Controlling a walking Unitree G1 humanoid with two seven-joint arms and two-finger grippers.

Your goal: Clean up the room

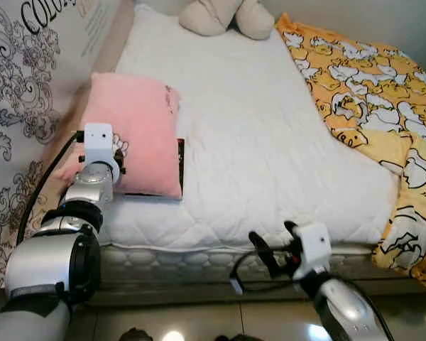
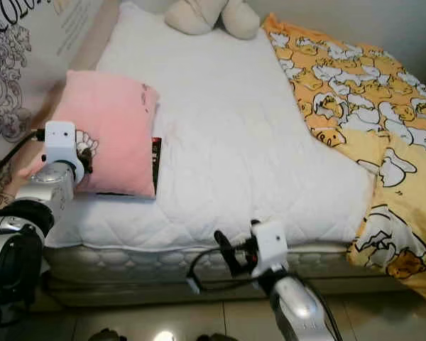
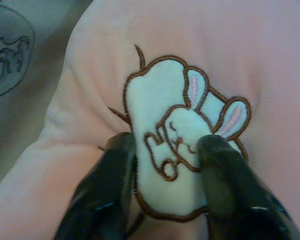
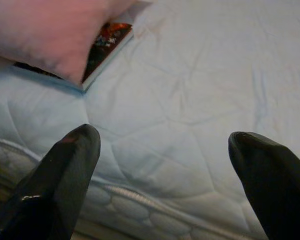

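Pillow [image 1: 135, 131], pink, lies at the left edge of the bed [image 1: 255, 142], its long axis running up the bed, and the left gripper [image 3: 165, 165] is at its embroidered bunny patch, while the right gripper [image 4: 162, 165] hangs open at the bed's foot.

White quilted mattress [image 1: 255, 142] on a bed, beside a wall panel [image 1: 21, 78] with grey scrollwork and dark lettering. Glossy tiled floor [image 1: 199, 323] below, reflecting a light.
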